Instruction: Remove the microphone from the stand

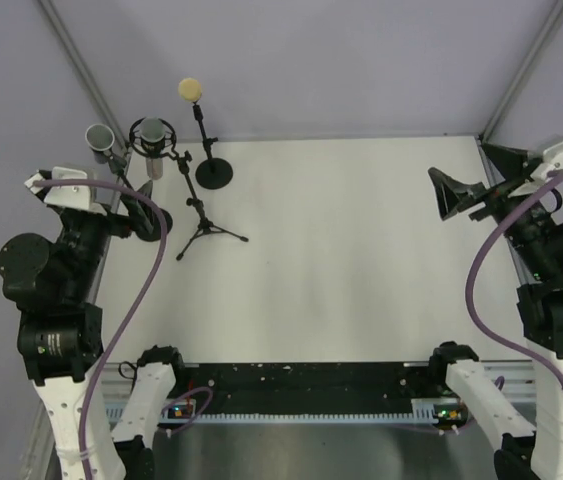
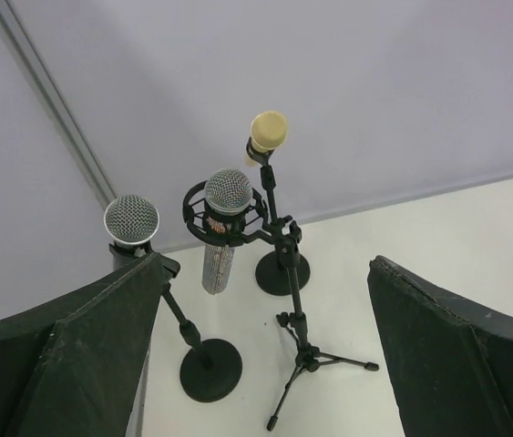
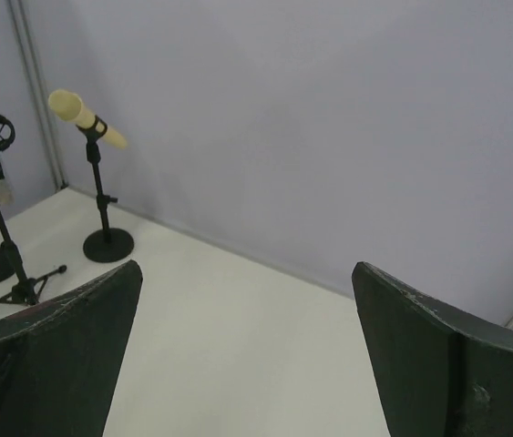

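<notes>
At the far left corner of the tabletop (image 1: 361,260), three microphones stand close together, each seated on its own stand. The mesh-headed microphone (image 2: 131,221) is leftmost, on a slanted stand with a round base (image 2: 210,369). The shock-mounted microphone (image 2: 227,196) is just right of it, silver body hanging head-up in a black ring, carried by a tripod stand (image 2: 306,360). The yellow-headed microphone (image 2: 268,130) is farthest back, nearest the wall (image 2: 374,82), clipped at a tilt on a straight stand with a round base (image 2: 282,273). The left gripper (image 2: 267,262) is released, jaws spread wide and holding nothing. From its wrist view all three microphones lie beyond the fingertips. The mesh head shows just above the tip of the left finger, and the other two sit inside the gap, left of centre. No contact with any microphone or stand can be seen. From above, this gripper sits just on the near side of the cluster. The right gripper (image 3: 245,268) is also released and empty, raised at the far right edge of the tabletop, well apart from the microphones.
</notes>
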Robot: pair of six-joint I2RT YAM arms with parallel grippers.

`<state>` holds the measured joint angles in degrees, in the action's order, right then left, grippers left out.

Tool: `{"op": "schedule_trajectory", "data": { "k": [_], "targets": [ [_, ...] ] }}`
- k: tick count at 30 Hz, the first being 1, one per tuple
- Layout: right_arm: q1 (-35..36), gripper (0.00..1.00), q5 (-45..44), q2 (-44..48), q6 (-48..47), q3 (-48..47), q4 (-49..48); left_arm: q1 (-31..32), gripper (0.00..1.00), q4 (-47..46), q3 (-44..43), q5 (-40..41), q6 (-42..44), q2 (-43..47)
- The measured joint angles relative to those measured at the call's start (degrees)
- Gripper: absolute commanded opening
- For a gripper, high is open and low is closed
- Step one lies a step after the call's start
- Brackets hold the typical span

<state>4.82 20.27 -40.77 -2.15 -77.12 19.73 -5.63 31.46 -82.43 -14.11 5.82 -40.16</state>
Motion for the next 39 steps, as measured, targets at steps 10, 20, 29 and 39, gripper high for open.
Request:
{"op": "schedule_trajectory", "data": {
  "k": [10,20,29,39],
  "targets": [
    [-0.09,0.99,6.03,-0.74,-10.51,3.17,4.85,0.0,0.99,-0.24,3.98,-0.39,0.33,-0.57],
    [-0.09,0.99,17.77,-0.83,-17.2,23.65,4.39,0.0,0.99,-7.39,25.97,7.87,-0.96,2.03],
    [-0.04,0.99,20.06,-0.87,-17.11,30.25,-1.86,0.0,0.99,-15.45,39.63,10.25,-0.76,1.79],
    [0.04,0.99,19.74,-1.81,-16.92,34.47,-6.93,0.02,0.99,-32.85,46.34,2.95,-1.2,-6.23]
  ]
}}
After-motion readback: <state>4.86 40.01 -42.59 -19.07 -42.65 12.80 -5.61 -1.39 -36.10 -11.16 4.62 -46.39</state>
